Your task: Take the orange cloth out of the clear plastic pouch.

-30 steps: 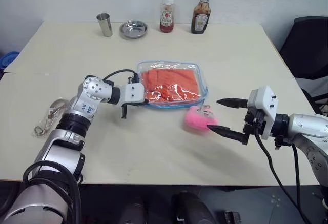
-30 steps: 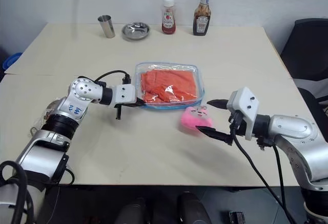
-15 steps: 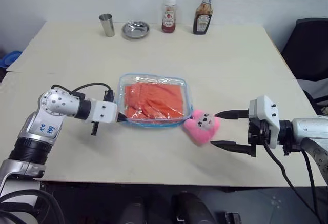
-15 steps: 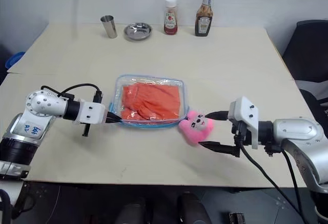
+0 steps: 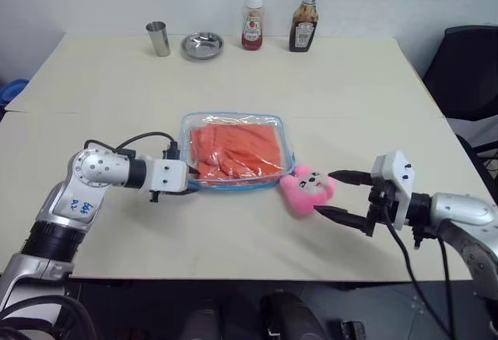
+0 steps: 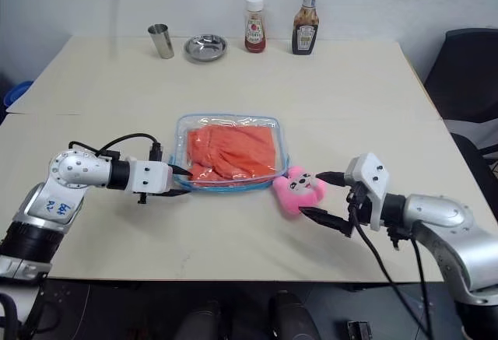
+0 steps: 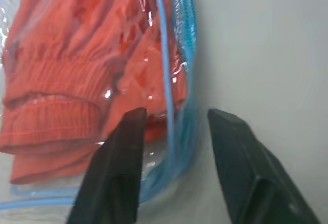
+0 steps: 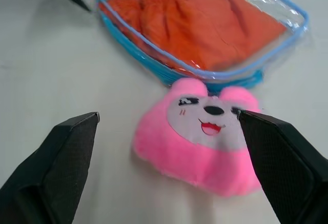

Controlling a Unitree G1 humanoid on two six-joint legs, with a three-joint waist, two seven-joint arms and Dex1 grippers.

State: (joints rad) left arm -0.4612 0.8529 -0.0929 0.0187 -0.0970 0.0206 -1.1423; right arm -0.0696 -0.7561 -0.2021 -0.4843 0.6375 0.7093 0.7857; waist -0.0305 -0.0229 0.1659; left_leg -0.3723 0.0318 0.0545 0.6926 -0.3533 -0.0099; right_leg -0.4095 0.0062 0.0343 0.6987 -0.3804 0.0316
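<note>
The clear plastic pouch (image 5: 274,128) with light blue edging lies flat mid-table, and the orange cloth (image 5: 237,150) is folded inside it. My left gripper (image 5: 192,182) sits at the pouch's near left corner. In the left wrist view its fingers (image 7: 119,167) stand apart with the blue edge (image 7: 166,88) running between them, not pinched. My right gripper (image 5: 324,192) is open wide at the near right, its two fingers on either side of a pink plush toy (image 5: 305,191), which lies against the pouch's near right corner.
Along the far edge of the table stand a metal cup (image 5: 159,38), a small metal dish (image 5: 202,44) and two sauce bottles (image 5: 251,21) (image 5: 303,15). A black chair (image 5: 467,68) is beyond the table's right edge.
My left gripper dragged the pouch leftward and closer to me, then opened its fingers off the blue edge. My right gripper sank a little beside the plush, still open.
</note>
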